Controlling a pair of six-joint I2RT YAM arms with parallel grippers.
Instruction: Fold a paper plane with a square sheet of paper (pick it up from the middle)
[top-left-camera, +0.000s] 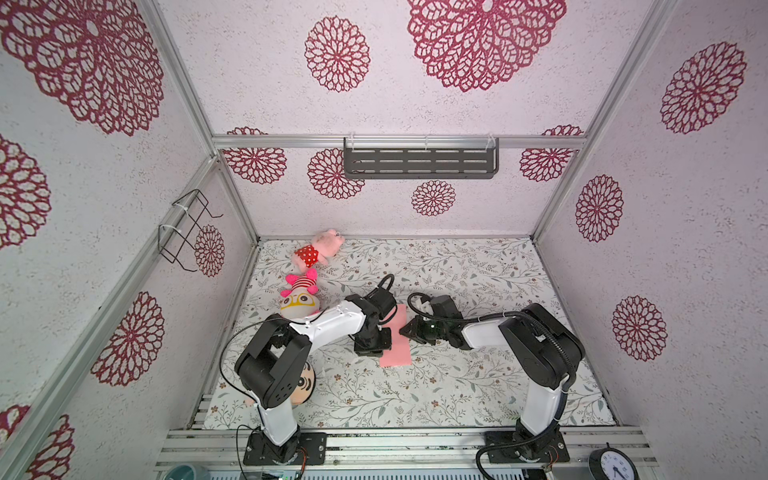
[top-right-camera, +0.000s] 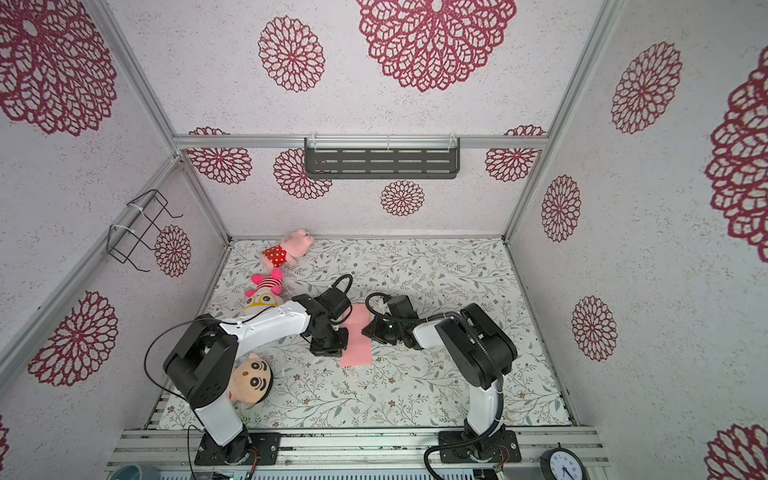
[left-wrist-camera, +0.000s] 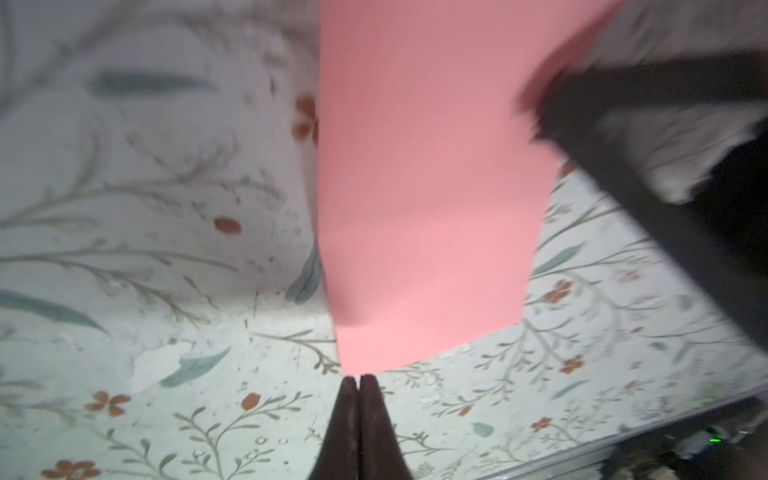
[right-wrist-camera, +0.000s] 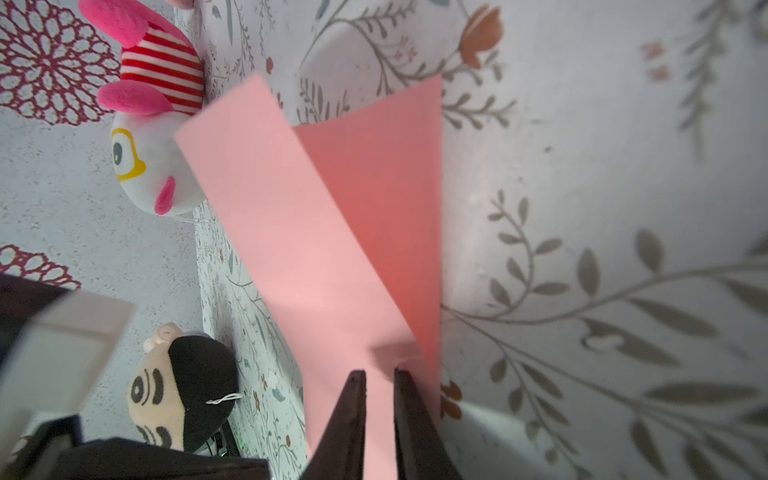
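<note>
Top views: 1 square sheet of paper (top-left-camera: 397, 347), light pink, folded over to a narrow strip, lies near the middle of the floral table mat (top-left-camera: 478, 386), between 2 arms; seen in both top views, also at (top-right-camera: 357, 347). Left gripper (top-left-camera: 370, 347) stands just beside the strip's left long edge; right gripper (top-left-camera: 409, 328) reaches the strip's right edge from the other side. Neither pincer's gap is readable from here. 3 plush toys lie along the mat's left side: pink pig plush (top-left-camera: 318, 249) in a red dotted dress at the far corner, striped plush (top-left-camera: 301, 293) with yellow glasses nearer, boy-face plush (top-right-camera: 251, 380) half under the left arm's elbow. Left wrist view: left fingers (left-wrist-camera: 374, 424) pressed together, clenched with nothing between them, tips just off the near corner of the pink strip (left-wrist-camera: 428, 199), which lies flat on the mat. Right wrist view: right gripper (right-wrist-camera: 380, 376) has 1 raised layer of the sheet (right-wrist-camera: 291, 232) between slightly parted jaws, not yet gripped; that flap lifts off the lower layer, which stays on the mat. Striped plush (right-wrist-camera: 158, 124) and boy-face plush (right-wrist-camera: 183, 386) show behind.
</note>
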